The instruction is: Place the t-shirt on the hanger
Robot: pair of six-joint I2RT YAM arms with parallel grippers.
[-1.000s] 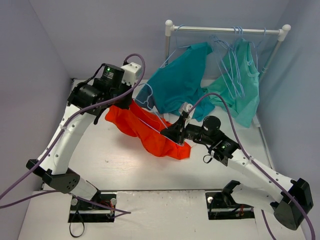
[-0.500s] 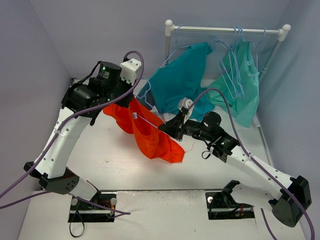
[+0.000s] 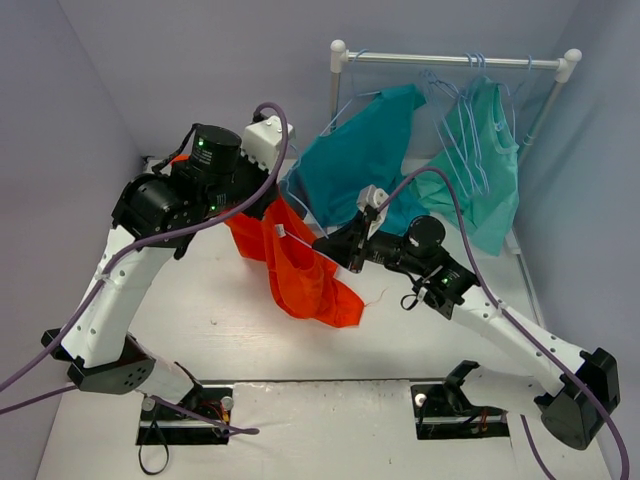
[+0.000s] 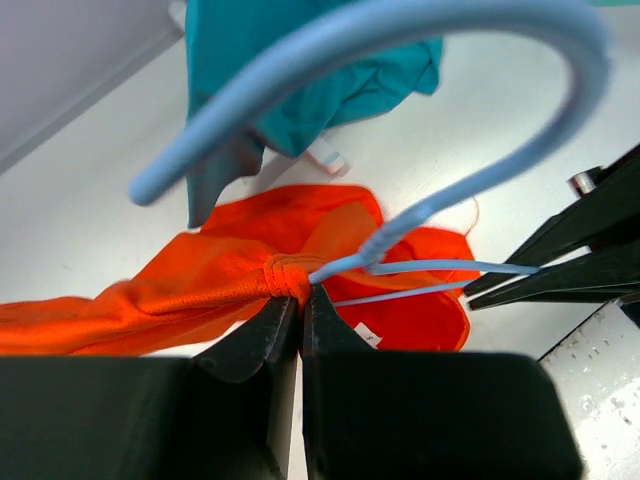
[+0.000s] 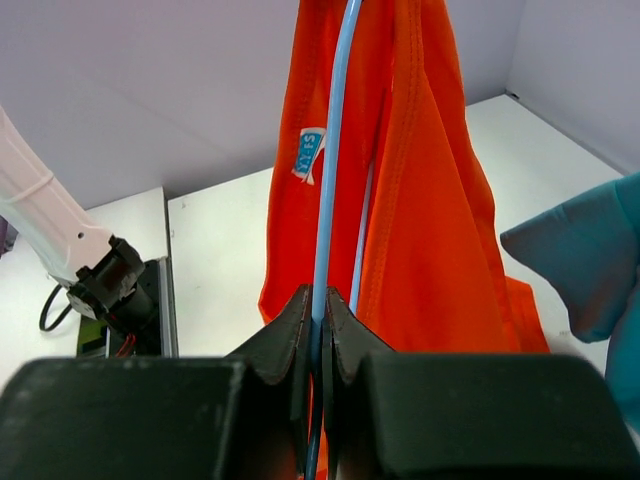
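Over the last second the left arm has risen and carried the t-shirt (image 3: 300, 280) with it. The shirt was already held up between the grippers; now it hangs as a narrow, nearly vertical drape at centre frame, its hem just above the surface. The right arm has followed, shifting left and upward. This suggests the cloth is being drawn along the hanger (image 5: 328, 180), with one shoulder apparently threaded and the work not finished.

The left gripper (image 4: 300, 300) is clenched on the bunched orange collar, right where the hanger's neck emerges. The right gripper (image 5: 320, 305) is pinched tight on the pale blue wire, which runs up past the white label (image 5: 309, 155).
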